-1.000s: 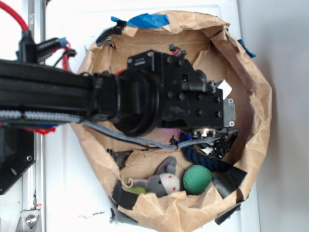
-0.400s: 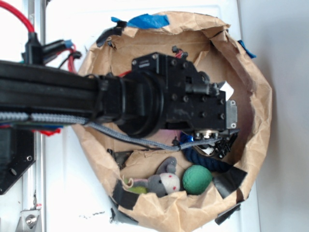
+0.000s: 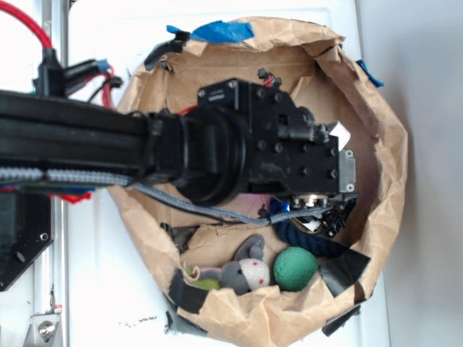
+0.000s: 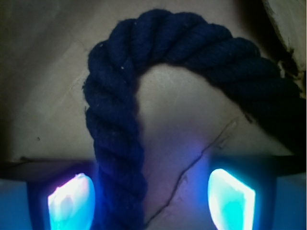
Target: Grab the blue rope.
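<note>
The blue rope is a thick navy twisted strand that arches over the brown paper floor in the wrist view. One leg of it runs down between my two glowing fingertips, close to the left fingertip. My gripper is open, with a wide gap to the right fingertip. In the exterior view the rope shows just below the gripper, inside the paper bowl; the arm hides most of it.
A green ball and a grey stuffed mouse lie near the bowl's lower wall beside the rope. Black tape and blue tape scraps sit on the rim. A grey cable trails from the arm.
The arm shifted slightly right in the picture between the earliest frame and 0.4 s ago. Since then nothing has visibly moved.
</note>
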Available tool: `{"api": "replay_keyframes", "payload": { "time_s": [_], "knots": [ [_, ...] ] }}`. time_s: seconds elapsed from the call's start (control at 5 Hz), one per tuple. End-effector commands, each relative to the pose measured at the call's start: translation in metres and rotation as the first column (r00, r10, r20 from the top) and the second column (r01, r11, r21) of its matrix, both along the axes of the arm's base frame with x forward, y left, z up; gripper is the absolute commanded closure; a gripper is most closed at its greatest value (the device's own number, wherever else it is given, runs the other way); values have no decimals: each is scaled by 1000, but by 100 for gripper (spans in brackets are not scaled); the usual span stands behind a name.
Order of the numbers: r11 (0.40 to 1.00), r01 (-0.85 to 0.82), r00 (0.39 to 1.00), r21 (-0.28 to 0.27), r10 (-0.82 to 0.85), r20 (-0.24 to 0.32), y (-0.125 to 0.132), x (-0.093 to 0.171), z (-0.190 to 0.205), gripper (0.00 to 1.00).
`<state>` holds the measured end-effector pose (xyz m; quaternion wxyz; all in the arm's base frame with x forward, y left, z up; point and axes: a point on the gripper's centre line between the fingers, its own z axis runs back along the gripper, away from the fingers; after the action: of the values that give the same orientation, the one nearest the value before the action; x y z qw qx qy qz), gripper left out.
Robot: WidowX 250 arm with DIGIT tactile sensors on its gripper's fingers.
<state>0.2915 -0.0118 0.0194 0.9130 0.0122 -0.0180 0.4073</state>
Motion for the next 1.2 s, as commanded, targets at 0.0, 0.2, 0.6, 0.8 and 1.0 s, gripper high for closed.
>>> {"api": "replay_keyframes", "payload": {
  "time_s": [0.0, 0.2, 0.6, 0.8, 1.0],
  "knots": [
    [987, 52, 997, -154, -43, 64, -3, -5, 28, 0],
    [978, 99, 991, -181, -81, 104, -2, -7, 26, 0],
    [977, 115, 990, -180, -97, 107, -5, 3, 14, 0],
    [982, 118, 989, -148, -104, 103, -7, 10, 2, 0],
    [983, 132, 988, -124, -120, 98, -8, 13, -6, 0]
  ]
}}
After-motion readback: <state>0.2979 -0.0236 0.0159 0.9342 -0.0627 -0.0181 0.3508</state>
